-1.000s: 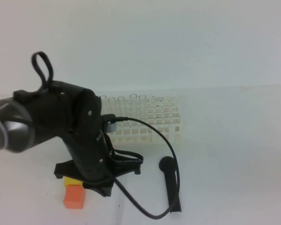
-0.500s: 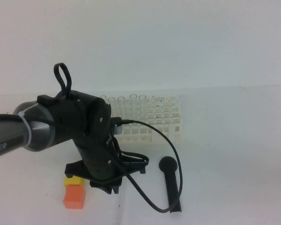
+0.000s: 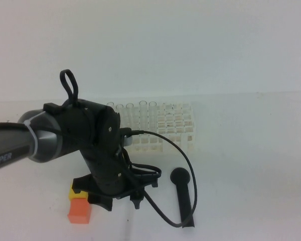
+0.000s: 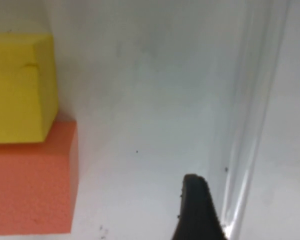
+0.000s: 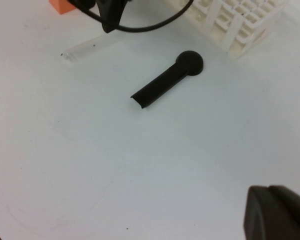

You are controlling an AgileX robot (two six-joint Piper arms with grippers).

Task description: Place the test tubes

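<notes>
1. Left arm has come lower and edged toward 3 o'clock since the earlier frame. The left pincer (image 3: pixel 118 201) now points down, close over the worktop (image 3: pixel 251 165).
2. Left pincer is released: jaws spread, nothing held. One fingertip (image 4: pixel 196 210) sits just beside a clear test tube (image 4: pixel 247 125) that lies flat on the worktop. Judgement: the jaws are being set either side of it for a pick.
3. In the high view the lying tube is hard to make out. From the wrist views it lies under the pincer's 6 o'clock side.
4. The rack (image 3: pixel 163 131) stands at 1 o'clock from the left pincer, well apart. Several standing tubes (image 3: pixel 142 108) fill its far row, so it is the likely destination.
5. An orange block (image 3: pixel 79 211) and a yellow block (image 3: pixel 74 192) touch each other at 9 o'clock, just beside the pincer. That side is tight, so a clean close matters.
6. A black paddle (image 3: pixel 183 193) lies flat at 3 o'clock, apart from the tube.
7. The right pincer (image 5: pixel 275 212) shows only as a dark edge in its own wrist view, raised over bare worktop and out of the high view. Cannot tell its state. It is probably parked to leave room.
</notes>
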